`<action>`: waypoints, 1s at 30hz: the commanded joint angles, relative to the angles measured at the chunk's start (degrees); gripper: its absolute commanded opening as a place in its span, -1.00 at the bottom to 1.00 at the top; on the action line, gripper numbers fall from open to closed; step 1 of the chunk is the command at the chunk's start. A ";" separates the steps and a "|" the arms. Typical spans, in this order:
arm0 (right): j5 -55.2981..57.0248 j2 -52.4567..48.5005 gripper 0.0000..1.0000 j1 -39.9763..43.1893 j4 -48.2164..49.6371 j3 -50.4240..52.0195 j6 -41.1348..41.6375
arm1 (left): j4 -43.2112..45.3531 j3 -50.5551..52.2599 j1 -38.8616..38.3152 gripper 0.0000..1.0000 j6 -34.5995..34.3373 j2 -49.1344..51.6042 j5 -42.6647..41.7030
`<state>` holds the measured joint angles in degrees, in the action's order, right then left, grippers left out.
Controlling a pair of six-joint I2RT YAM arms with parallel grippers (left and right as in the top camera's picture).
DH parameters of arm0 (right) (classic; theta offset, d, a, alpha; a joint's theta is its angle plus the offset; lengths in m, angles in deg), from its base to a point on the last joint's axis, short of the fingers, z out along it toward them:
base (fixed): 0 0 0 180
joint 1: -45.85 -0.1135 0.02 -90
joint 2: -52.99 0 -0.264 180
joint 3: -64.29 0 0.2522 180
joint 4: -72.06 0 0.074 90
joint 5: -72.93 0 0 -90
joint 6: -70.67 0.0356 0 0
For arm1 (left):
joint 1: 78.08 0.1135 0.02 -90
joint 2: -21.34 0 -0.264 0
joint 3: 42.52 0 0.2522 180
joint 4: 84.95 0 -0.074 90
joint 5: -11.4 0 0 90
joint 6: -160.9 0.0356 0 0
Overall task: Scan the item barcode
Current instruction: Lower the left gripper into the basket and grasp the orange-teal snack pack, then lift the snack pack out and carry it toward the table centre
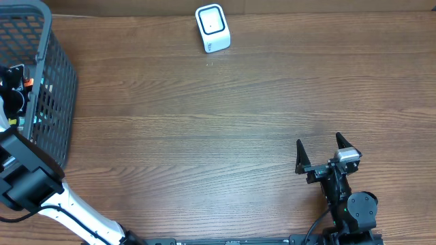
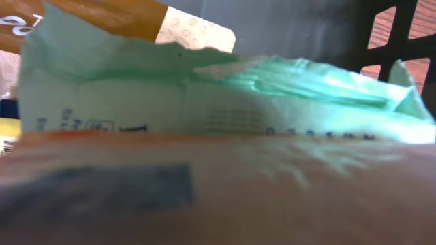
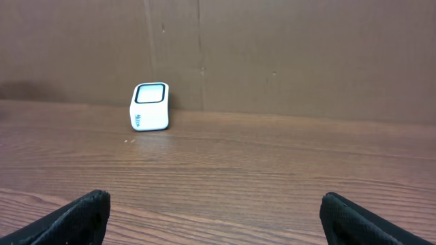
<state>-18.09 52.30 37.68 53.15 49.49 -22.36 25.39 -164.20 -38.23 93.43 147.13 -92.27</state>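
The white barcode scanner (image 1: 212, 28) stands at the table's far edge, also in the right wrist view as the scanner (image 3: 150, 107), facing the arm. My left gripper (image 1: 15, 85) reaches down into the grey basket (image 1: 48, 82) at the far left. Its fingers do not show in the left wrist view. That view is filled by packaged items pressed close: a blurred brown pack (image 2: 238, 197) in front, a mint-green pack (image 2: 286, 88) behind it, an orange pack (image 2: 102, 17) on top. My right gripper (image 1: 328, 155) rests open near the front right, nothing between its fingers (image 3: 82, 218).
The basket's dark mesh wall (image 2: 402, 41) shows behind the packs. Bare wooden tabletop (image 1: 204, 136) stretches between the basket, the scanner and the right arm. A brown cardboard wall (image 3: 272, 54) stands behind the scanner.
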 commanded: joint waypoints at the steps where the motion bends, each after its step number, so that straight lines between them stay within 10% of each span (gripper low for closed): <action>1: 0.55 0.52 1.00 0.37 0.33 0.59 -0.26 | -0.31 0.59 0.11 0.02 0.20 0.39 0.57; 30: 0.52 0.52 1.00 0.37 0.33 0.59 -0.26 | -11.50 -24.33 -0.52 -0.17 -16.79 -19.23 0.52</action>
<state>-18.09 52.30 37.68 53.17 49.49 -22.33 13.37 -185.94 -38.25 81.43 133.82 -91.23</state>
